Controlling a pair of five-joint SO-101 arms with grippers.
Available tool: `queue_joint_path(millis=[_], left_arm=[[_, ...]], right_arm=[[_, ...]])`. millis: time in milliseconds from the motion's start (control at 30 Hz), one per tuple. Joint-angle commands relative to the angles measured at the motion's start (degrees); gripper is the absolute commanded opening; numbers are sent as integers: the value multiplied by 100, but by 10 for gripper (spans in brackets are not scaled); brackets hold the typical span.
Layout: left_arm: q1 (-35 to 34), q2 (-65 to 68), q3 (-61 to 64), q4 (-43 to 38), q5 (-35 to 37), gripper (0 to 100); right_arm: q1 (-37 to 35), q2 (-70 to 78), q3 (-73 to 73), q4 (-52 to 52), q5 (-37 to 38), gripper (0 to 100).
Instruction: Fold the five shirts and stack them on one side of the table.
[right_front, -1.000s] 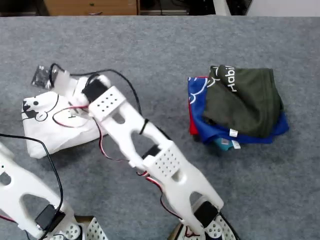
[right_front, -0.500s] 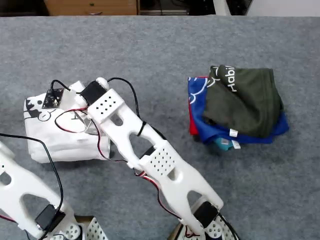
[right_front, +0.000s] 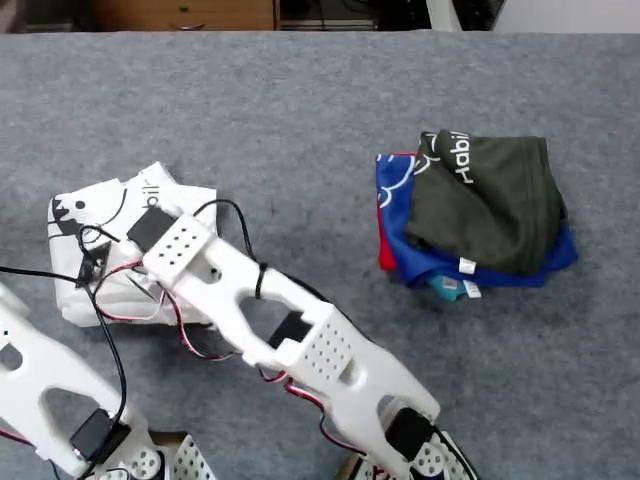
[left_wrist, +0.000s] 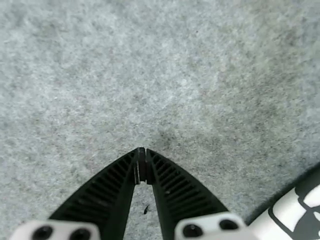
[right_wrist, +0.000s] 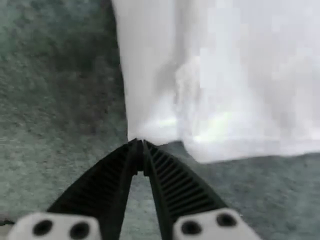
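Note:
A white shirt (right_front: 125, 205) with a black print lies partly folded at the table's left. My right gripper (right_front: 87, 258) sits over the shirt's near-right corner, the arm stretching across from the bottom centre. In the right wrist view the right gripper (right_wrist: 139, 146) is shut, its tips touching the white shirt's corner (right_wrist: 210, 90) where it meets the grey table. A stack of folded shirts stands at the right: dark green (right_front: 490, 200) on top, then blue (right_front: 395, 210), with red and teal edges below. My left gripper (left_wrist: 141, 162) is shut with nothing in it above bare table.
The left arm (right_front: 40, 380) rises from the front left corner, close to the white shirt. Grey felt covers the table (right_front: 300, 110); the middle and far side lie open. Wooden furniture (right_front: 180, 14) stands beyond the far edge.
My right gripper has travelled from the white shirt's far-right part toward its near-right corner, drawing cloth over the shirt, which now lies more compact. The left arm has not moved.

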Motion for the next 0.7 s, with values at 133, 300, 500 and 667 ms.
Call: queue_joint_path(millis=[133,300,500,667], left_arm=[[527,-673,-18,79,-18,20],[1398,-1622,378,79,-141,52],[2664,-2527,1275,70,-1749,216],[2989,-2413,1424,0,-3059,173]], right_arm=[[1288,-716,-1807,88,-35,5],[2070,-699,-2132,-176,-53,5],[2527,-699,-1648,-1073,-422,5],[2615,-699,-1244,-1495,-571,5]])
